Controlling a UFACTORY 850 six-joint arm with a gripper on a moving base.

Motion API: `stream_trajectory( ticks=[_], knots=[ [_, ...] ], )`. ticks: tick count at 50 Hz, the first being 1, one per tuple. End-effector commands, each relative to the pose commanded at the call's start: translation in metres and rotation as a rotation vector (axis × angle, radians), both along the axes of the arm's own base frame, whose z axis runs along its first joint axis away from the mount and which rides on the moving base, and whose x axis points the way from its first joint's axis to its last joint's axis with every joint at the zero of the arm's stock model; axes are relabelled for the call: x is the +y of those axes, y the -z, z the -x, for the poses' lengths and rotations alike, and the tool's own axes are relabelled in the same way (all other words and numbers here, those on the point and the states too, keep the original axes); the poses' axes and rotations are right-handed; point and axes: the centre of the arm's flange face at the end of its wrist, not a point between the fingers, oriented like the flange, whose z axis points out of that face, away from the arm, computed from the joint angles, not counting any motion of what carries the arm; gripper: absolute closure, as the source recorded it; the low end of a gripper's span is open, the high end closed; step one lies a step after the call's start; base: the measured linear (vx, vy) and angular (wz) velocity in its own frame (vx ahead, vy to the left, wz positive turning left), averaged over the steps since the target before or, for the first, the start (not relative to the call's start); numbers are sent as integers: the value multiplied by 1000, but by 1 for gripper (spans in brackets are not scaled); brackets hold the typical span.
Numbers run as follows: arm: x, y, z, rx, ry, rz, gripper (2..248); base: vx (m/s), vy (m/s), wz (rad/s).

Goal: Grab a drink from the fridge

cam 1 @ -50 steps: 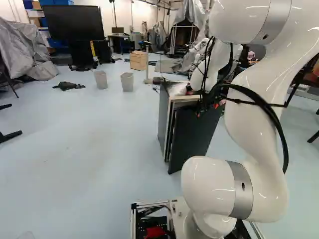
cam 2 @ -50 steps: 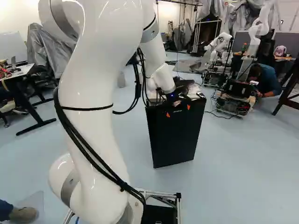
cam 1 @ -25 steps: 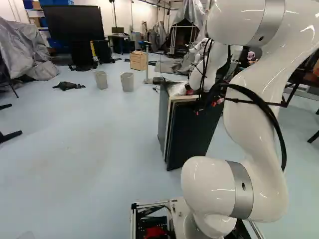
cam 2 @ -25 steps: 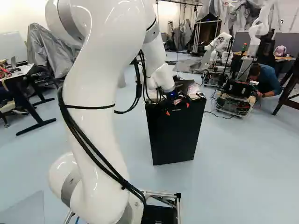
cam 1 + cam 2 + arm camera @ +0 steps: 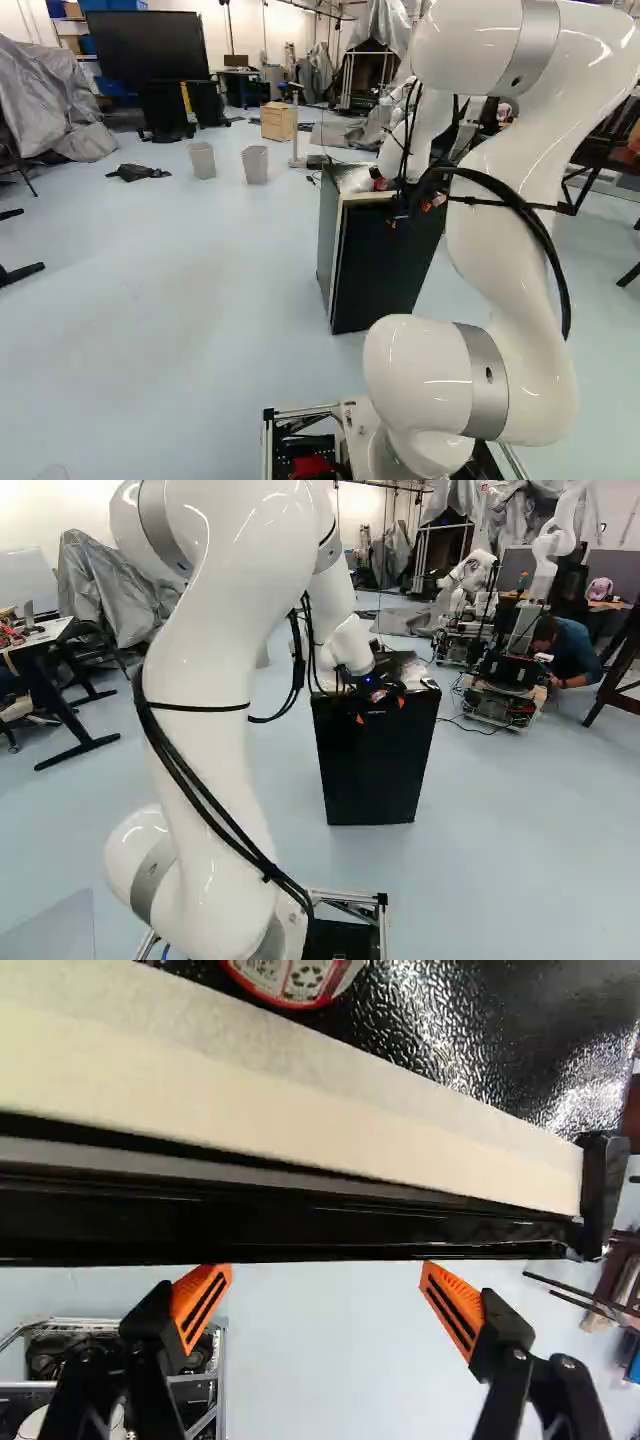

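Note:
At the top of the fridge's dark door [image 5: 372,770], my gripper [image 5: 380,710] points down in the right base view. The left base view shows that door close against the fridge body [image 5: 328,240]. In the wrist view my gripper [image 5: 326,1300] is open, its orange-padded fingers wide apart on the outer side of the door's top edge [image 5: 300,1228], nothing between them. Beyond that edge runs the cream front rim [image 5: 330,1110] of the fridge top. The fridge's inside is hidden, and no drink in it shows.
A round red-rimmed item [image 5: 295,978] lies on the fridge's black top [image 5: 440,1025]. Another robot [image 5: 505,680] stands beyond the fridge to the right, a person crouching beside it. Two grey bins [image 5: 255,165] and a wooden cabinet [image 5: 278,121] are farther off.
The fridge door has swung in against the body from standing slightly ajar. My arm has shifted a little, with the gripper staying at the door's top. The base has not moved.

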Motion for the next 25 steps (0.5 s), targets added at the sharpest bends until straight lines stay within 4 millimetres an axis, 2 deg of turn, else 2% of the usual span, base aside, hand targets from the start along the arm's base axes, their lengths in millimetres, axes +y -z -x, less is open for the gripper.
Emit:
stream_trajectory(
  ticks=[25],
  knots=[
    [0,0,-5,-3,-3,1,3,0,0,0]
  ],
)
